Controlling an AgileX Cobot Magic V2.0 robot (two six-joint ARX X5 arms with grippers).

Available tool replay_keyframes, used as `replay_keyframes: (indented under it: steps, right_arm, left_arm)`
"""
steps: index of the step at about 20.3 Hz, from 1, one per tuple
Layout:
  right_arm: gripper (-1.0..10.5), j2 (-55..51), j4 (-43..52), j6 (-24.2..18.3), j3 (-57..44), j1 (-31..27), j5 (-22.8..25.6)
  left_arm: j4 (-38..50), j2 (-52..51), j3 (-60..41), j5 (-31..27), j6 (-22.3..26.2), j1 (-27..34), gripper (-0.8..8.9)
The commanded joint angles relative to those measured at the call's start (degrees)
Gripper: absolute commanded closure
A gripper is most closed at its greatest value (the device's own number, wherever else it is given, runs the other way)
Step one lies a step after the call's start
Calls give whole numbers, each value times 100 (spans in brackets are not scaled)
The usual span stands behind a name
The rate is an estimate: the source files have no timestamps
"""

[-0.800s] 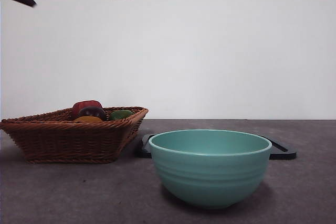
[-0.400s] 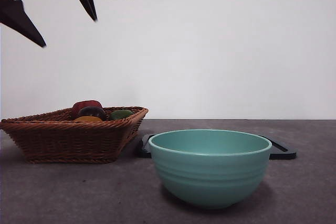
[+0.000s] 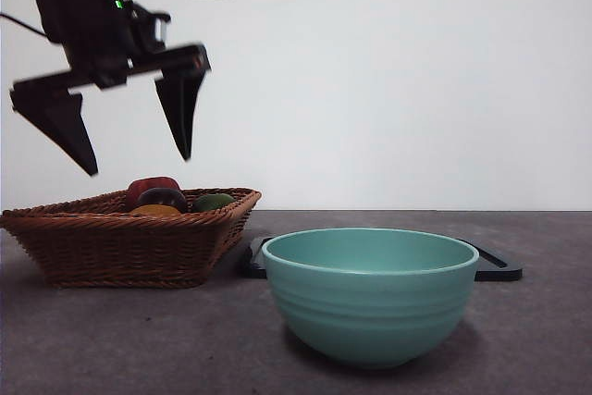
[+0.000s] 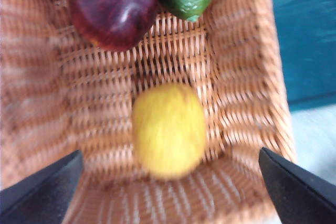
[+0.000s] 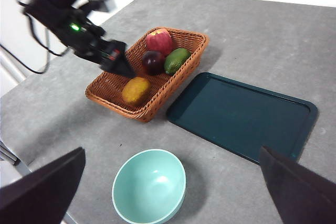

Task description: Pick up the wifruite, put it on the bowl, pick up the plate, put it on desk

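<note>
Desk (image 5: 273, 35): wide grey-brown top, carrying everything below.

Tray (image 5: 242, 115): flat, dark teal, rectangular, just beside the basket on the desk; behind the bowl in the front view (image 3: 495, 264).

Basket (image 3: 111, 242): brown wicker, on the desk at the left of the front view; also seen from above (image 5: 184, 38) and close up (image 4: 247, 93).

Bowl (image 3: 370, 293): teal-green, upright, nearest the front camera, apart from the basket; hollow visible from above (image 5: 149, 184).

Left gripper (image 3: 139, 164): above the basket, jaws spread wide, nothing between them, clear of the fruit. Wrist view (image 4: 168, 182): jaw tips either side of the orange-yellow fruit, not touching.

Right gripper (image 5: 168, 182): high above the desk, jaws wide apart, holding nothing.

Red fruit (image 5: 159, 39): at the far end of the basket.

Green fruit (image 5: 176, 60): beside the dark purple fruit (image 5: 153, 61), touching or nearly so.

Orange-yellow fruit (image 4: 168, 128): lying on the basket floor, apart from the other fruit; also (image 5: 135, 89); only its top showing over the rim (image 3: 155, 211).
</note>
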Motion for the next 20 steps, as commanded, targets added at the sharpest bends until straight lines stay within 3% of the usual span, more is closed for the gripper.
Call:
replay_keyframes:
  steps: [1, 10, 14, 20]
  right_arm:
    - [317, 17, 59, -17, 107, 26, -9]
    - [317, 17, 57, -17, 107, 26, -9]
    - [317, 17, 57, -15, 107, 26, -11]
    - [317, 17, 55, -13, 107, 26, -11]
  left_arm:
    - [258, 326, 142, -26, 35, -61, 166]
    - [584, 1049, 142, -302, 35, -157, 172]
    - [586, 1154, 142, -302, 35, -155, 278]
    - [564, 1158, 142, -302, 35, -155, 291]
